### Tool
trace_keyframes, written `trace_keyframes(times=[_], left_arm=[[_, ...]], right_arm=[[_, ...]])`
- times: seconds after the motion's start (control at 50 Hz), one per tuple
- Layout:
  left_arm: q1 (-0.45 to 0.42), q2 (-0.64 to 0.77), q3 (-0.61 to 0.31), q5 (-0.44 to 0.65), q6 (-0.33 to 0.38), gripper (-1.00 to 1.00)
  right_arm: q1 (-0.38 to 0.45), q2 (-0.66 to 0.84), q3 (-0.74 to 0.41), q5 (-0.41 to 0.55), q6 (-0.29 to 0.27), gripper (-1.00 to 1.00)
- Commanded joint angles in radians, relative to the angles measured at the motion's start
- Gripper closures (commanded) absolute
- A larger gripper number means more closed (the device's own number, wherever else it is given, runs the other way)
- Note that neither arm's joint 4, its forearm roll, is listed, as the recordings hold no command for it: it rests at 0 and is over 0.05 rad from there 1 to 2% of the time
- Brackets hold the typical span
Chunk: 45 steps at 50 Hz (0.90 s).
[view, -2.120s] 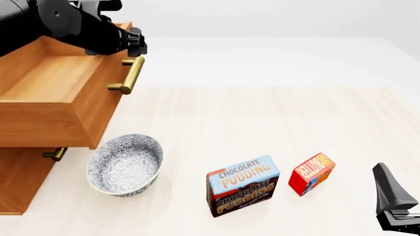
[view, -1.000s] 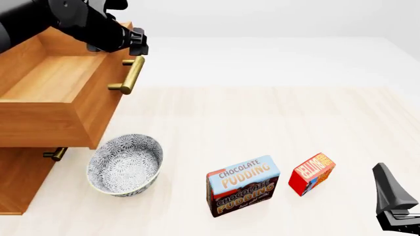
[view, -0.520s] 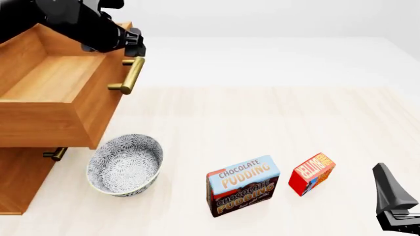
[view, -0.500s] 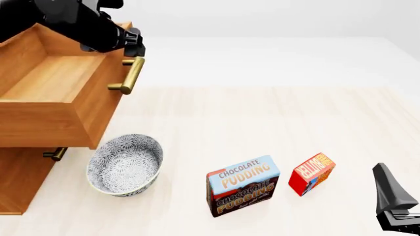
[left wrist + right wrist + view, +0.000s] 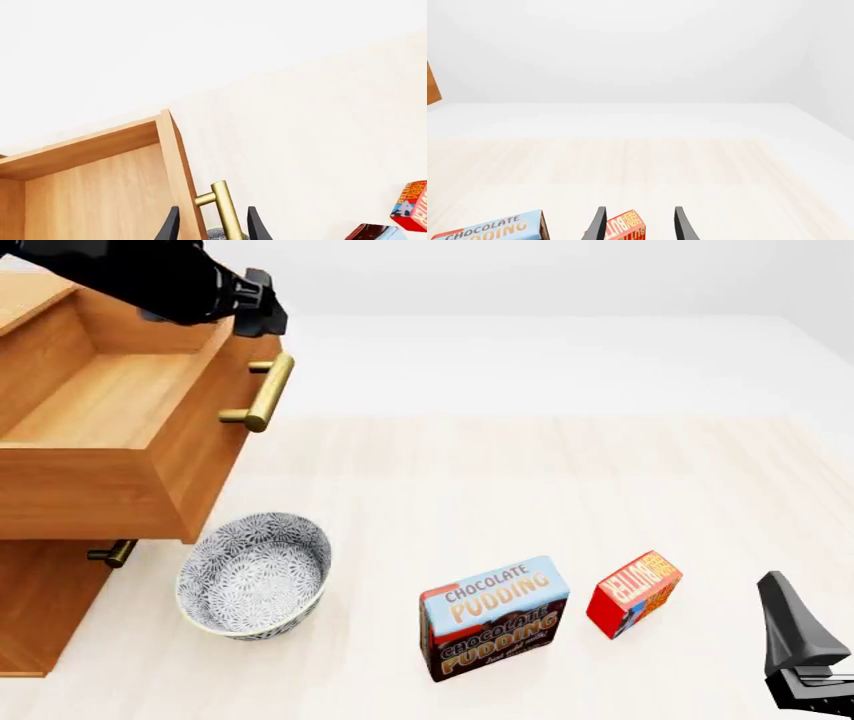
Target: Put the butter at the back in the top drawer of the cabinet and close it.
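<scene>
The butter (image 5: 634, 592), a small red box, stands on the table at the front right, beside the larger pudding box (image 5: 494, 618). The cabinet (image 5: 40, 610) is at the left, and its top drawer (image 5: 120, 400) is pulled out and holds nothing. My left gripper (image 5: 263, 312) hovers open just above the far end of the drawer's brass handle (image 5: 267, 390). In the left wrist view that handle (image 5: 225, 210) shows between the spread fingers (image 5: 172, 226). My right gripper (image 5: 801, 660) is open at the front right, and in its wrist view the butter (image 5: 624, 227) lies ahead between the fingers.
A patterned bowl (image 5: 254, 575) sits in front of the cabinet, under the open drawer's corner. A lower drawer's handle (image 5: 114, 552) peeks out beneath. The pudding box (image 5: 494, 230) stands just left of the butter.
My left arm has risen slightly and still hovers just above the drawer handle. The drawer, the boxes, the bowl and the right arm have not moved.
</scene>
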Motion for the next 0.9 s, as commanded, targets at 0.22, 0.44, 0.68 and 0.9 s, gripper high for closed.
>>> trace_keyframes(times=[0.22, 0.44, 0.68, 0.9], left_arm=[[-0.051, -0.042, -0.053, 0.032, 0.019, -1.0], [-0.08, -0.033, -0.095, 0.046, 0.028, -1.0], [-0.129, -0.005, -0.144, 0.056, 0.043, -1.0], [-0.201, 0.05, -0.177, 0.045, 0.044, -1.0]], right_arm=[[0.0, 0.0, 0.0, 0.0, 0.0, -1.0], [0.0, 0.0, 0.0, 0.0, 0.0, -1.0], [0.0, 0.0, 0.0, 0.0, 0.0, -1.0], [0.0, 0.0, 0.0, 0.0, 0.0, -1.0]])
